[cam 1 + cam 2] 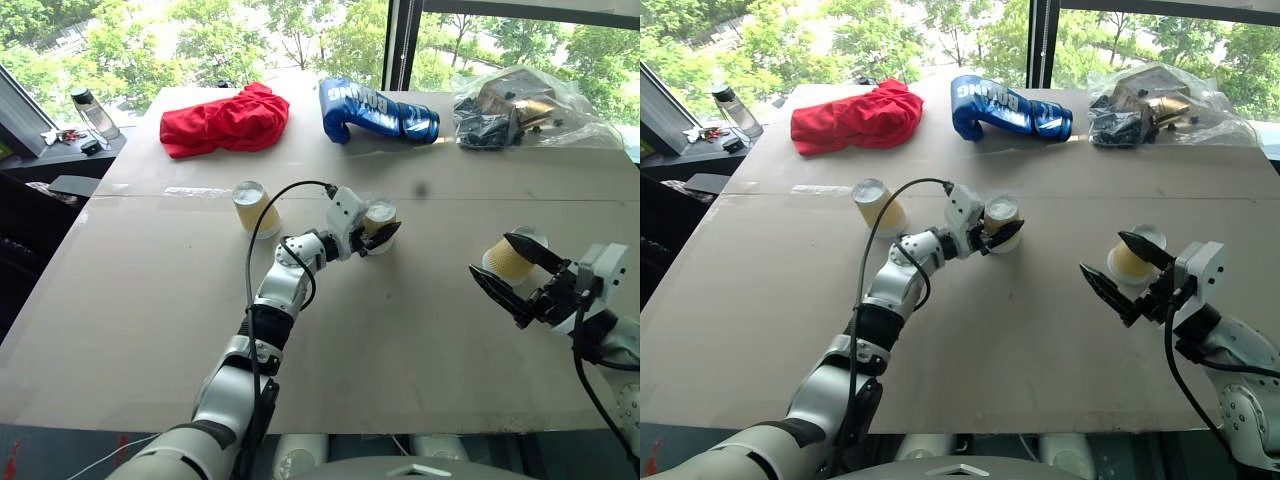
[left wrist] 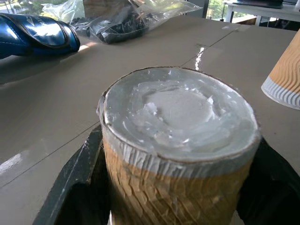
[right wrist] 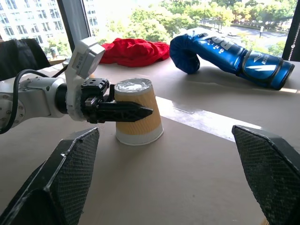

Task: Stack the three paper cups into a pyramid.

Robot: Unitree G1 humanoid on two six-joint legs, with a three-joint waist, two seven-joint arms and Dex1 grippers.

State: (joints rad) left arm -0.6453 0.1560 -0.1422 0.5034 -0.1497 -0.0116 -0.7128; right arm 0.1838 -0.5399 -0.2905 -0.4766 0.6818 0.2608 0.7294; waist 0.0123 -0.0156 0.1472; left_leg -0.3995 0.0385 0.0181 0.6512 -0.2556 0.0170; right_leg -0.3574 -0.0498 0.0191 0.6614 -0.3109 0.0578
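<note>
Yellow ribbed paper sits between our left gripper [image 1: 381,232]'s black fingers: the middle cup [image 1: 379,226], upside down on the cardboard table [image 1: 420,330], its long axis upright and its white bottom facing up. Those fingers flank its sides, spread about as wide as the cup; we cannot tell whether they press it or stand just clear. Our right gripper [image 1: 505,272] has its fingers spread wide, and the right-hand cup [image 1: 510,257] stands just beyond them, also inverted. A third cup [image 1: 254,207] stands near, to the left, back beside the left gripper's wrist. We judge the left arm nearer to the pair that should form the base.
</note>
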